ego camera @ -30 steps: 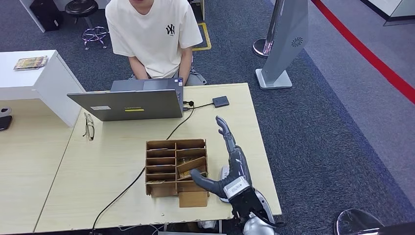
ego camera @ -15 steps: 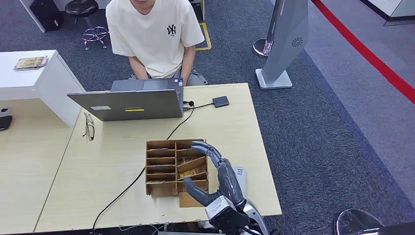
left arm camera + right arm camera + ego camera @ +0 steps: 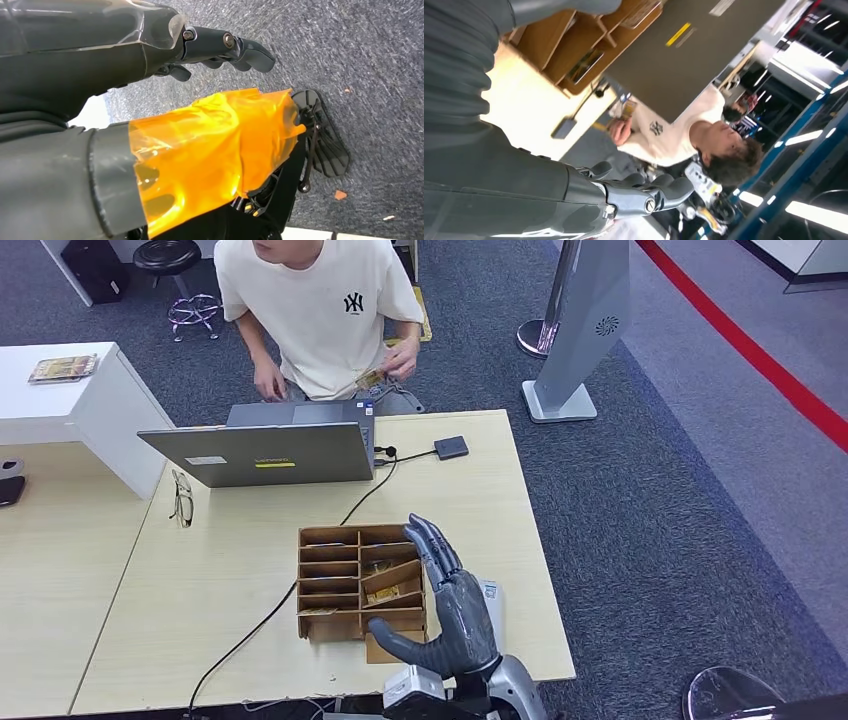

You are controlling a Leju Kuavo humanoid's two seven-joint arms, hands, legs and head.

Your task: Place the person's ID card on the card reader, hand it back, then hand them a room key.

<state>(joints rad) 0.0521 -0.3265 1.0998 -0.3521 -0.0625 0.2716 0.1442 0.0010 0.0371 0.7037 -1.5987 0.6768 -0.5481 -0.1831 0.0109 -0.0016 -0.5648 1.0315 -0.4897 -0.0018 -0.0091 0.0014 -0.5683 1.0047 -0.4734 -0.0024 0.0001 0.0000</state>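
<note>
The right hand (image 3: 455, 615) is raised above the pale wooden tabletop (image 3: 230, 590), just beside the brown cardboard box with compartments (image 3: 361, 580); its fingers (image 3: 432, 538) are released, stretched and holding nothing. The small yellowish card (image 3: 372, 378) is in the hand of the person in a white T-shirt (image 3: 318, 310), who sits behind the grey open laptop (image 3: 262, 453). The small black flat card reader (image 3: 451, 447) lies near the far edge. The left hand (image 3: 150, 55) hangs over the grey carpet floor (image 3: 360, 60), its fingers (image 3: 235, 50) curled, empty.
</note>
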